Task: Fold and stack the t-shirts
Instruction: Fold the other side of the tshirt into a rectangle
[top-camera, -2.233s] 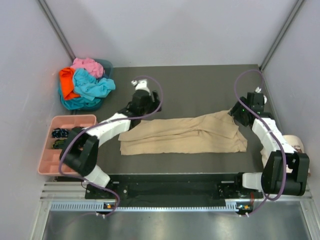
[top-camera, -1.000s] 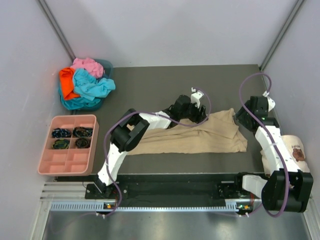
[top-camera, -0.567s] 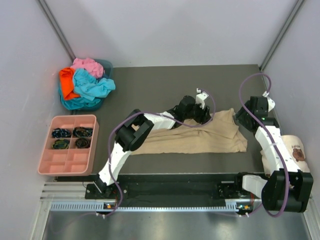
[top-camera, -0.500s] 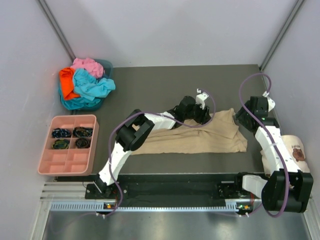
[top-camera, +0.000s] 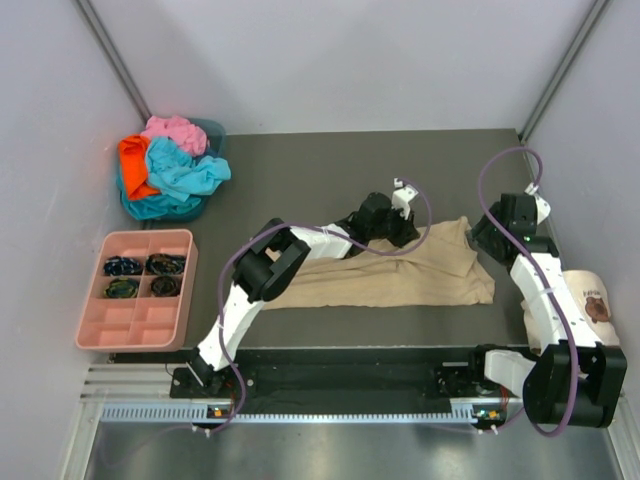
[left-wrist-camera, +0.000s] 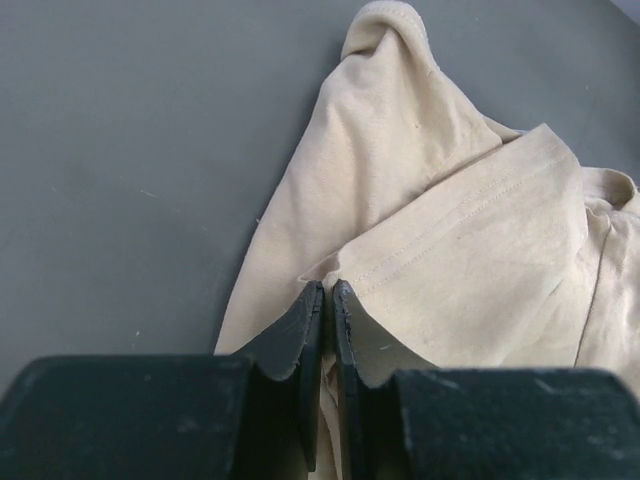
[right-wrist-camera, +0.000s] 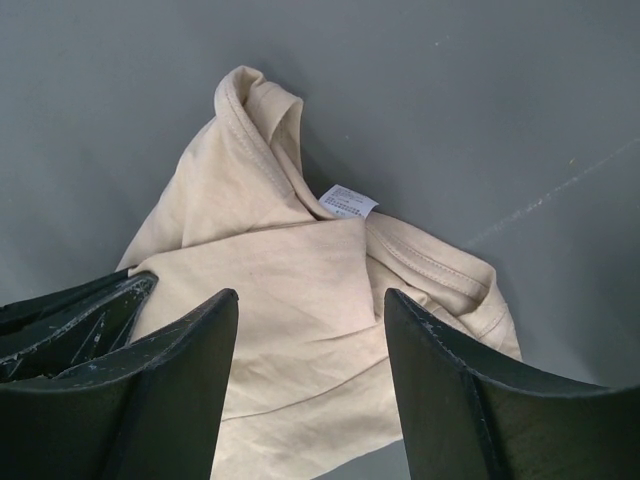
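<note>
A large tan t-shirt lies folded into a long band across the middle of the dark table. My left gripper reaches over to its upper right part. In the left wrist view the gripper is shut on a fold of the tan t-shirt near a stitched hem. My right gripper hovers open just above the shirt's right end. Its fingers straddle the collar area of the shirt, touching nothing. Turquoise, orange and pink t-shirts are heaped at the back left.
The heap sits in a teal basket against the left wall. A pink compartment tray with dark items lies near the left front. A folded cream t-shirt rests at the right edge beside the right arm.
My left gripper has moved far right and down and its jaws have closed on the tan shirt's fold. The right arm has shifted slightly, and the shirt has stayed about put.
</note>
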